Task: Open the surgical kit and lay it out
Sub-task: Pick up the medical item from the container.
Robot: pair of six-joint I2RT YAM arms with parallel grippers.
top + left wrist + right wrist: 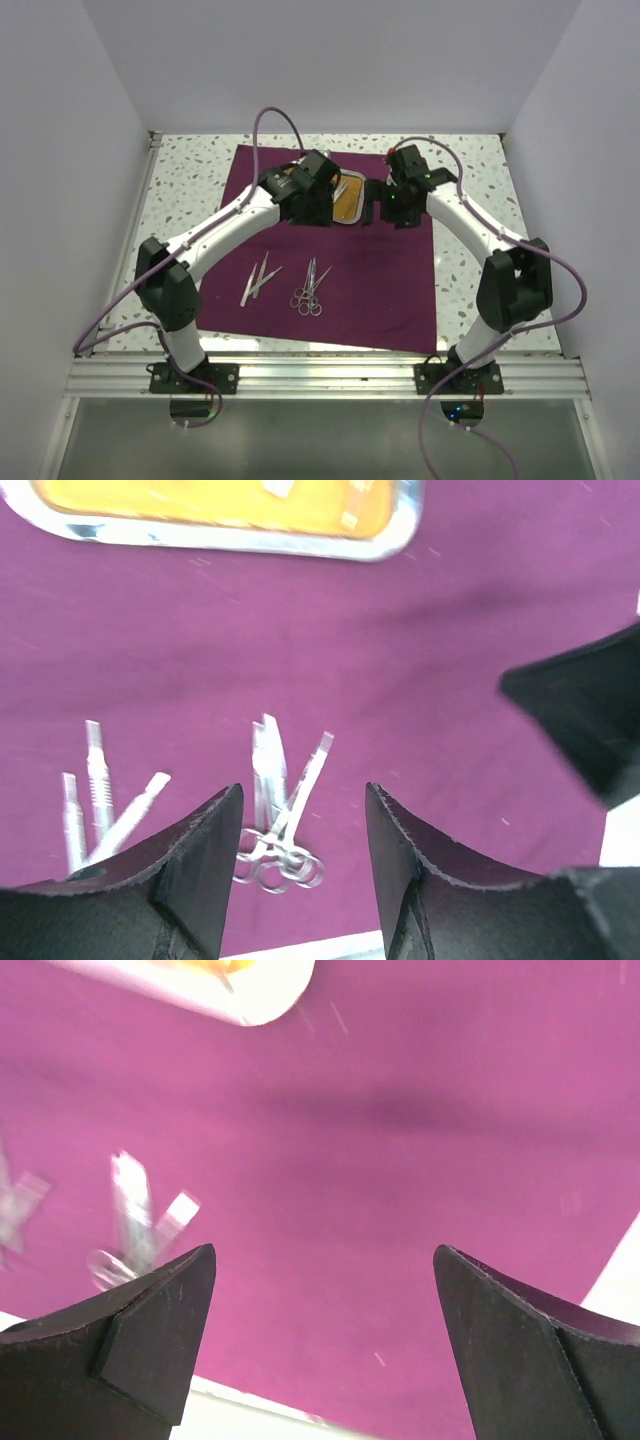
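Cloth wrap (380,290) flat on tabletop (190,190), tray (348,200) at its 12 o'clock edge, open cloth at 4 o'clock, left end effector (303,792) part-open, right end effector (322,1252) wide open, both empty

Your cloth wrap (380,280) is a plain deep purple-magenta with no pattern, and the counter (190,190) around it is white terrazzo speckled with grey and dark flecks. Your tray (230,538) has a bright steel rim and an amber-yellow inside, and the tweezers (258,280) and the scissors and forceps (308,292) are silver. Your left arm (225,225) and right arm (465,215) are white with black joints, the left gripper (302,790) and right gripper (323,1250) are matte black, and the cables (262,125) are dusty mauve.
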